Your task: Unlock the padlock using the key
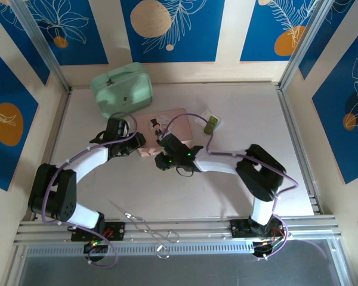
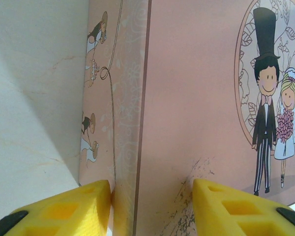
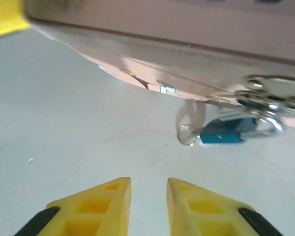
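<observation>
The padlock (image 3: 226,132) is hanging off the side wall of the pink tin (image 1: 167,114), which sits mid-table (image 1: 227,196). Its blue body is down low by the tabletop with the thin shackle hooked through the tin's latch. There's a small silvery ring-shaped bit (image 3: 187,133) at its free end, too blurry to say what it is.

The right gripper (image 3: 148,206) is low over the table just in front of the lock. Its 2 yellow fingers are nearly together with a narrow gap and nothing between them.

The left gripper (image 2: 152,206) is at the tin's left near corner, fingers partly open astride the edge. 1 is against the side wall and 1 over the lid with the bride and groom, and I can't tell if it's actually squeezing.

A mint green case (image 1: 122,89) is at the back left and a little olive block (image 1: 212,124) sits just right of the tin
</observation>
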`<state>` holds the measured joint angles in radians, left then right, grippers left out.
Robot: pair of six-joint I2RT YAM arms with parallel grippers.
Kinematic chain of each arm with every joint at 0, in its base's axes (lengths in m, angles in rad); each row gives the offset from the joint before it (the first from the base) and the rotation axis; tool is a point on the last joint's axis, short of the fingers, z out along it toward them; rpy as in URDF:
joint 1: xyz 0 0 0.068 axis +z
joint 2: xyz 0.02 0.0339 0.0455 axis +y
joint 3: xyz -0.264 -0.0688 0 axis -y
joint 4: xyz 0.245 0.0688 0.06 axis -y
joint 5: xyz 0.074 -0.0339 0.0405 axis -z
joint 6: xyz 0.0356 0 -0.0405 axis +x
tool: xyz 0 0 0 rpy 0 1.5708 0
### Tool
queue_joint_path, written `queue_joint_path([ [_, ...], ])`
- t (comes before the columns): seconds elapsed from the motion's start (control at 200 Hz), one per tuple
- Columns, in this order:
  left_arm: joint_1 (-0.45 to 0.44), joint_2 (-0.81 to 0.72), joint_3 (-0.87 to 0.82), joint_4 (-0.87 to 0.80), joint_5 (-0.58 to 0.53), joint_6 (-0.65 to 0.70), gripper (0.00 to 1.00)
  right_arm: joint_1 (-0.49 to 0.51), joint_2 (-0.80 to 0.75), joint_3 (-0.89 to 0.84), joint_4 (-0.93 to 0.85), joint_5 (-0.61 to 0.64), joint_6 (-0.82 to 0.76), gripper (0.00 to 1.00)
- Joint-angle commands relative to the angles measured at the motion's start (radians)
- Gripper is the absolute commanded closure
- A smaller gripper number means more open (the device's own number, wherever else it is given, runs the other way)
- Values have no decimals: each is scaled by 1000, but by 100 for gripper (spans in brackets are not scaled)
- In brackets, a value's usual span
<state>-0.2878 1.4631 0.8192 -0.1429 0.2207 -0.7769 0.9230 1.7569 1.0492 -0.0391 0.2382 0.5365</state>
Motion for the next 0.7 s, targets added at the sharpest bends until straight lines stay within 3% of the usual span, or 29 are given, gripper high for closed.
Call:
queue_joint_path([
  [0.0,9,8,4,-41,23,7,54,-49,-93,-74,97,-36,6,85],
  [0.16,9,8,17,-45,25,5,54,-102,-68,-127,168,-86,50,100],
  [0.395,10,12,43,-79,22,24,57,-107,35,-116,238,-102,74,100],
  [0.695,12,8,43,-83,27,31,57,-58,115,-17,166,-46,42,100],
])
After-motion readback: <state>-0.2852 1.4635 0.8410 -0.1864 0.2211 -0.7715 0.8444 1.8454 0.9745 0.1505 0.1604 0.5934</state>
